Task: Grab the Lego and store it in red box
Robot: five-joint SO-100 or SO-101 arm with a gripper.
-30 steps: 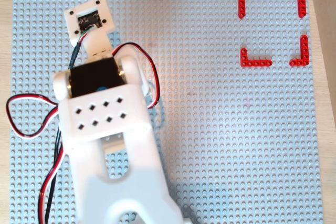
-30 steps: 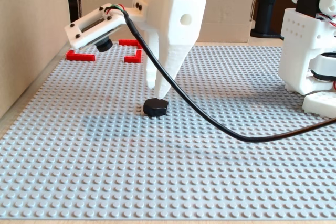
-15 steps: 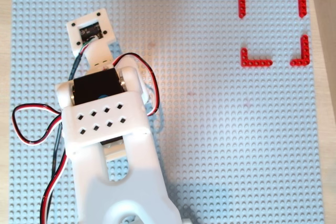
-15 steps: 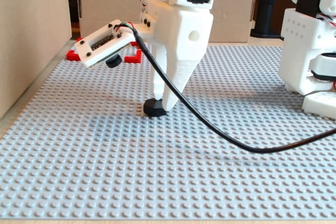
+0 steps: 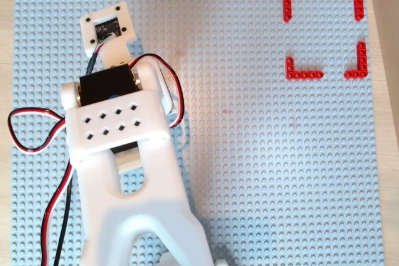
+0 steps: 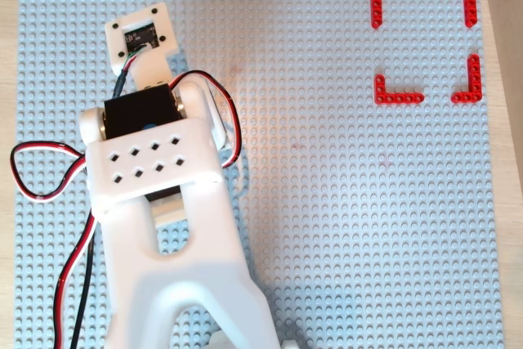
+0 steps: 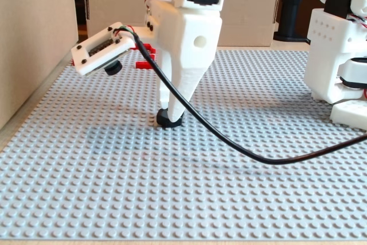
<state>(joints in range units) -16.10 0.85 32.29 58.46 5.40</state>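
In the fixed view my gripper [image 7: 171, 113] points straight down, and its white fingertips [image 7: 174, 106] touch the Lego [image 7: 170, 121], a small dark piece lying on the grey baseplate [image 7: 258, 142]. I see the jaws side-on, so their gap is hidden. In both overhead views the arm [image 5: 118, 123] [image 6: 155, 161] covers the gripper and the Lego. The red box, four red corner pieces [image 5: 303, 74] [image 6: 398, 97], lies at the plate's far right corner and holds nothing. In the fixed view parts of it [image 7: 141, 65] show behind the gripper.
The wrist camera mount [image 7: 97, 50] sticks out to the left of the gripper. A black cable [image 7: 258, 156] hangs low across the plate. The arm's white base [image 7: 338, 44] stands at the right. Cardboard walls [image 7: 34, 32] stand along the left and back.
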